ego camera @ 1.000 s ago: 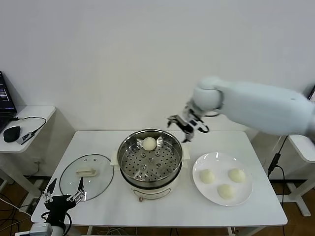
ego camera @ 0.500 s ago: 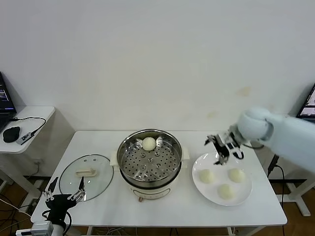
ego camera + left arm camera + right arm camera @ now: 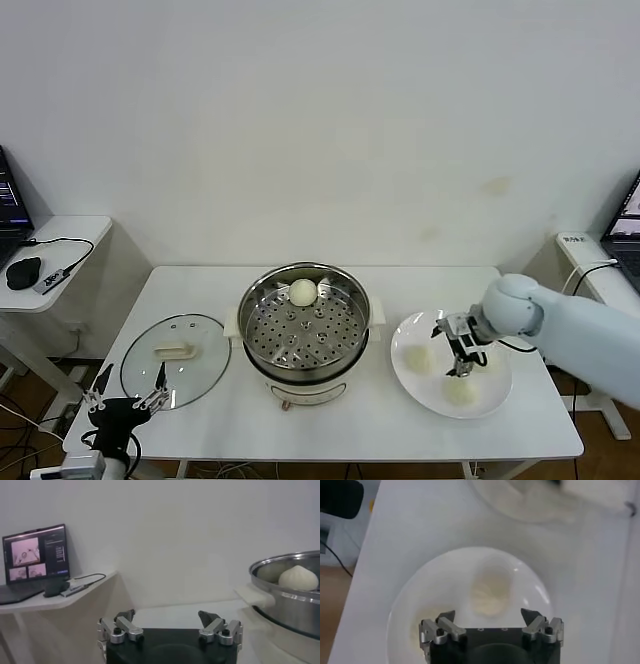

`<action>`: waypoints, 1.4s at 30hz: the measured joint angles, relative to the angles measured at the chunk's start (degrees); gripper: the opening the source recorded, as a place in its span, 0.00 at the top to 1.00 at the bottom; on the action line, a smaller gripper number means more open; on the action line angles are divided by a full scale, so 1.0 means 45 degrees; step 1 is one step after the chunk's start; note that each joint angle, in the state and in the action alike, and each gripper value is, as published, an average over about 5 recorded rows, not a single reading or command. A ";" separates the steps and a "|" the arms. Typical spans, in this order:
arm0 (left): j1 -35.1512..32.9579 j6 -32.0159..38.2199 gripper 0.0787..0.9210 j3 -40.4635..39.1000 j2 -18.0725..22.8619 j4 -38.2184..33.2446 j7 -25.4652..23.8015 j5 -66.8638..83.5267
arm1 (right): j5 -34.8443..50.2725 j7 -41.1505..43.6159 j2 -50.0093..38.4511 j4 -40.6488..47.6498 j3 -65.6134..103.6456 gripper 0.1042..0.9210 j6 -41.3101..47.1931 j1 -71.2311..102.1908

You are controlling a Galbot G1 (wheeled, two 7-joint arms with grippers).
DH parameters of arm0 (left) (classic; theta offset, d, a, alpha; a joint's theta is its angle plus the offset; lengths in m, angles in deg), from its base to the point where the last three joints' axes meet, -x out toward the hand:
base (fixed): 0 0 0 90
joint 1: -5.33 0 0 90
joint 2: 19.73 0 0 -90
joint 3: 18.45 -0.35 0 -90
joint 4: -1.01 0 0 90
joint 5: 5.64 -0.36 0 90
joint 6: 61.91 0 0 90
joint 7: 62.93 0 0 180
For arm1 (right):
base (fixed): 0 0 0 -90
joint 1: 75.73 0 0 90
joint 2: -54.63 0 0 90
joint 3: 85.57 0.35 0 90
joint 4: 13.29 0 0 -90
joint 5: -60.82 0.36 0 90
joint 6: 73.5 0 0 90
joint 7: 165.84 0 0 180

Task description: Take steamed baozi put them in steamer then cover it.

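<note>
The steamer (image 3: 352, 300) stands mid-table with one steamed baozi (image 3: 303, 292) on its perforated tray; the left wrist view shows that bun (image 3: 298, 578) above the pot rim (image 3: 280, 570). Two baozi (image 3: 417, 357) (image 3: 460, 392) lie in full sight on the white plate (image 3: 425, 388), and a third is mostly hidden behind my right gripper (image 3: 460, 358). That gripper hangs open just above the plate, with a bun (image 3: 490, 592) ahead of its fingertips (image 3: 488, 615). The glass cover (image 3: 205, 365) lies flat to the left of the steamer. My left gripper (image 3: 125, 400) is parked open at the table's front left corner.
A side desk (image 3: 70, 235) at the left holds a laptop (image 3: 35, 555), a mouse and cables. The plate sits near the table's right edge. Bare tabletop (image 3: 330, 425) runs along the front.
My right arm swung from above the steamer's far right rim over to the plate and came down low over the buns. The left arm has not moved.
</note>
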 measured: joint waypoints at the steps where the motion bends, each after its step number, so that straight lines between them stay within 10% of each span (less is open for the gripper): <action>1: -0.0013 0.0000 0.12 0.0026 -0.0006 0.0000 -0.0001 -0.0004 | -0.0039 -0.0033 0.0134 0.0158 0.0076 0.12 0.0003 0.0097; 42: 0.0027 -0.0016 0.12 0.0104 0.0110 0.0017 -0.0011 -0.0034 | -0.0229 0.0928 0.2009 0.2252 -0.0118 0.36 0.0137 -0.0674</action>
